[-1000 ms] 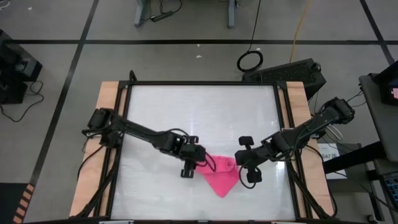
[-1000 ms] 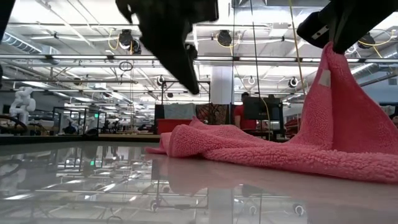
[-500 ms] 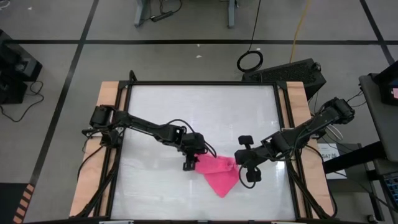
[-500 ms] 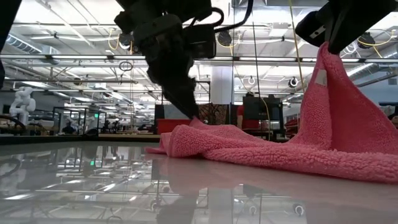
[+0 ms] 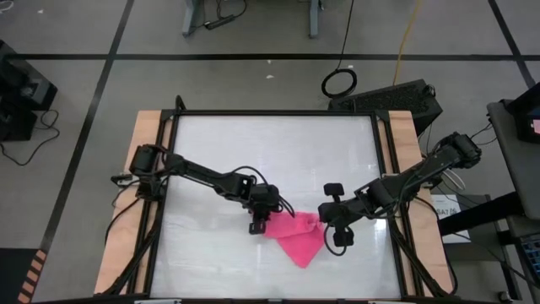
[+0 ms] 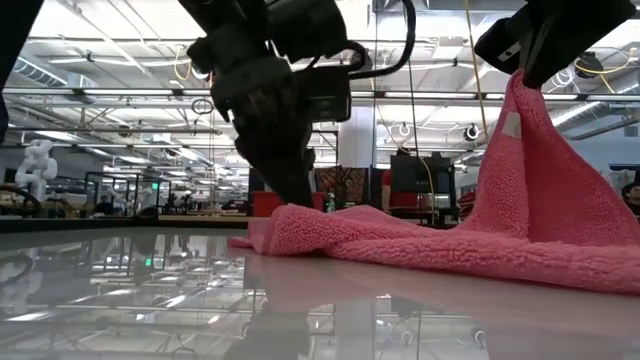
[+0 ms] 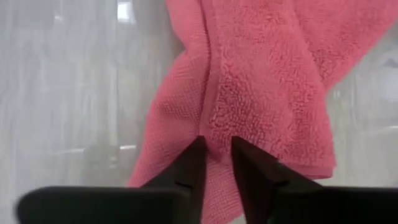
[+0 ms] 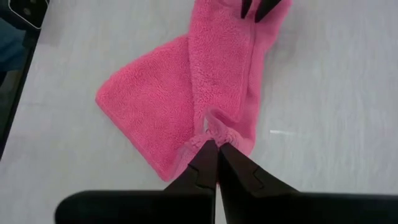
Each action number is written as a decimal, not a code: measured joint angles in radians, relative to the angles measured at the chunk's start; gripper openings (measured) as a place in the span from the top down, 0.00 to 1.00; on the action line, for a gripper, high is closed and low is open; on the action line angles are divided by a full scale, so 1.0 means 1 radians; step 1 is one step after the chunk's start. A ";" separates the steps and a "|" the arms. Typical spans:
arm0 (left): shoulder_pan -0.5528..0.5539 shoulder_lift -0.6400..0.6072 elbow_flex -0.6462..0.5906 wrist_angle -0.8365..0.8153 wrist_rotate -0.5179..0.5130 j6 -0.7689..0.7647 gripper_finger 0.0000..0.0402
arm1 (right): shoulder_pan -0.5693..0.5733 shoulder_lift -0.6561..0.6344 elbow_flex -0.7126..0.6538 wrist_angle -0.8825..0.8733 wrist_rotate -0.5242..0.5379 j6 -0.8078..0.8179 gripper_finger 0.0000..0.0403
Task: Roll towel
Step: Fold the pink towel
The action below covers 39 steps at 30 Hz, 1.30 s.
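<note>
The pink towel [image 5: 297, 240] lies crumpled on the white table [image 5: 253, 152], near the front middle. My left gripper [image 5: 258, 225] is down at the towel's left end and is closing on it. My right gripper [image 5: 327, 224] is shut on the towel's right end and holds it raised. In the low view the towel [image 6: 450, 235] rises in a peak to the right gripper [image 6: 525, 70], with a small white tag [image 6: 512, 125] just below the fingers. The rest of the towel rests on the table. My left gripper is closing on a raised fold [image 7: 216, 138] at the towel's left end between its two fingers. The fingers [image 6: 290, 185] come from above, slanting down. That end stays on the table. My right gripper pinches a bunched bit of the towel's edge [image 8: 214, 127] between its two fingers, from above. That end is lifted clear. The cloth hangs below the fingers and slopes down to the table.
Black frame bars and wooden side rails [image 5: 148, 143] border the table on the left and right. The white surface spreads out behind and to the left of the towel. A dark box [image 5: 396, 97] stands beyond the far right corner.
My left gripper has come down from above the towel and a little toward the table's right edge, onto the towel's left end. My right gripper has kept the right end raised. The towel's left end now lies a little flatter.
</note>
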<state>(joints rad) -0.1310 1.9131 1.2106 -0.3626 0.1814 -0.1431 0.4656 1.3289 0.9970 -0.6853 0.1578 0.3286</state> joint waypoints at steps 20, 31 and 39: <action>-0.018 -0.084 0.169 -0.315 -0.112 0.076 1.00 | 0.000 0.000 0.000 -0.008 0.002 0.003 1.00; -0.175 -0.283 0.289 -0.505 -0.243 0.044 1.00 | 0.063 -0.068 0.000 0.070 -0.061 -0.034 1.00; -0.344 -0.421 0.389 -0.534 -0.463 0.021 1.00 | 0.155 -0.195 0.000 0.232 -0.085 -0.126 1.00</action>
<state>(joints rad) -0.4754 1.4920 1.6000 -0.8962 -0.2819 -0.1225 0.6209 1.1334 0.9970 -0.4531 0.0727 0.2026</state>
